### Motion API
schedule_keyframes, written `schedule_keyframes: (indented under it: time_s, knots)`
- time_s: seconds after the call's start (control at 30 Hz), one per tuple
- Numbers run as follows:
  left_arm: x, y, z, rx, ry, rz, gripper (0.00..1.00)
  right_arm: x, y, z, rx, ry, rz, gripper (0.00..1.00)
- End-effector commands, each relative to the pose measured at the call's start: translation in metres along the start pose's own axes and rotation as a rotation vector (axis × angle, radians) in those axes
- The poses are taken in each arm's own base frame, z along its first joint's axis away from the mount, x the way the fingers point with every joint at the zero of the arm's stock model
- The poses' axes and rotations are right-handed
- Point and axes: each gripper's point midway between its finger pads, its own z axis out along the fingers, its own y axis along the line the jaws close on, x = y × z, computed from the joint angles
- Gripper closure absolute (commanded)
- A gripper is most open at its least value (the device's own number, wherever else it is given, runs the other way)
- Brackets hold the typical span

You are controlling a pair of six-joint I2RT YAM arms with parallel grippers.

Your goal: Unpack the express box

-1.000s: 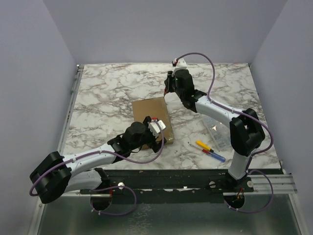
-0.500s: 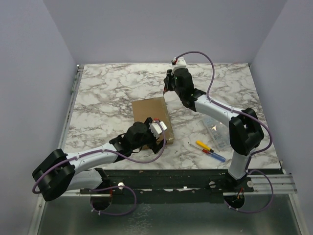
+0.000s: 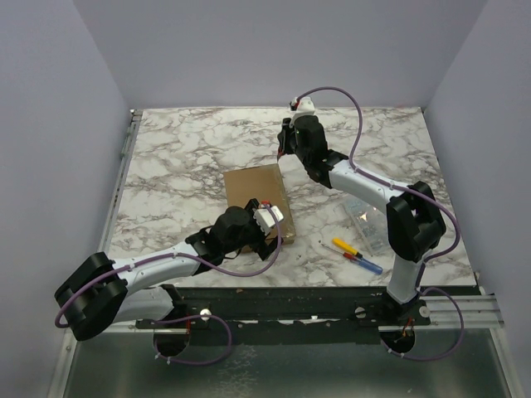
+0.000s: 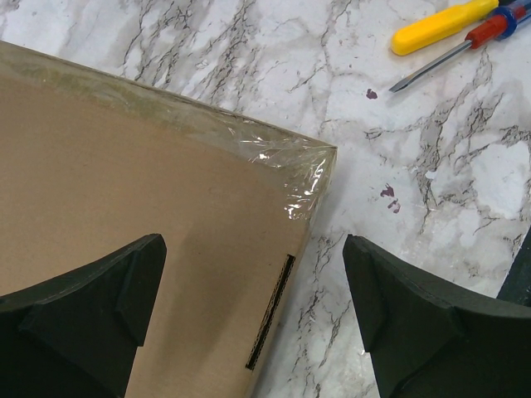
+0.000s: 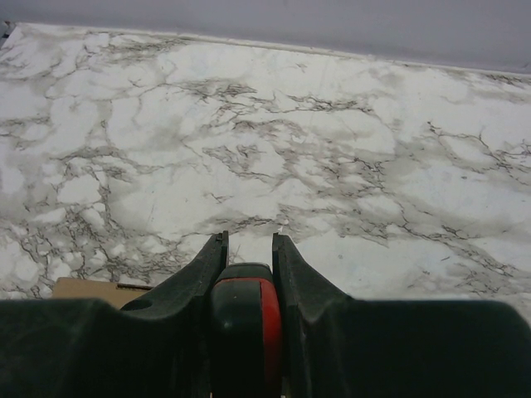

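The express box (image 3: 255, 199) lies flat and closed near the middle of the surface (image 3: 182, 166), with clear tape (image 4: 286, 162) wrapping its corner. My left hand (image 4: 249, 286) sits over the box's near right corner with its fingers wide apart, one above cardboard, the other above marble. My right hand (image 5: 247, 249), at the box's far right corner, is clamped on a black-and-red tool (image 5: 242, 319). My worry is that nothing pins the box. Any drag on the tape could slide it toward the screwdrivers (image 3: 355, 255), or the tool could skid off.
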Motion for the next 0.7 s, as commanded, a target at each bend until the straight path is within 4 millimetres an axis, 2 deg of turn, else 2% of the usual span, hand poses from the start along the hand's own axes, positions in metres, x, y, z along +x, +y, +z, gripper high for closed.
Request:
schedule_keyframes:
  time_s: [0.0,0.17,0.67]
  knots:
    - [-0.011,-0.002,0.002,0.021,-0.024,0.011,0.04,-0.019,0.002,-0.001,0.01,-0.049,-0.001,1.0]
    - [-0.01,-0.003,0.003,0.03,-0.021,0.007,0.04,-0.028,0.002,-0.005,0.009,-0.064,-0.003,1.0]
    - [-0.009,-0.003,0.005,0.027,-0.014,-0.002,0.05,-0.005,0.001,0.002,0.013,-0.017,-0.008,1.0]
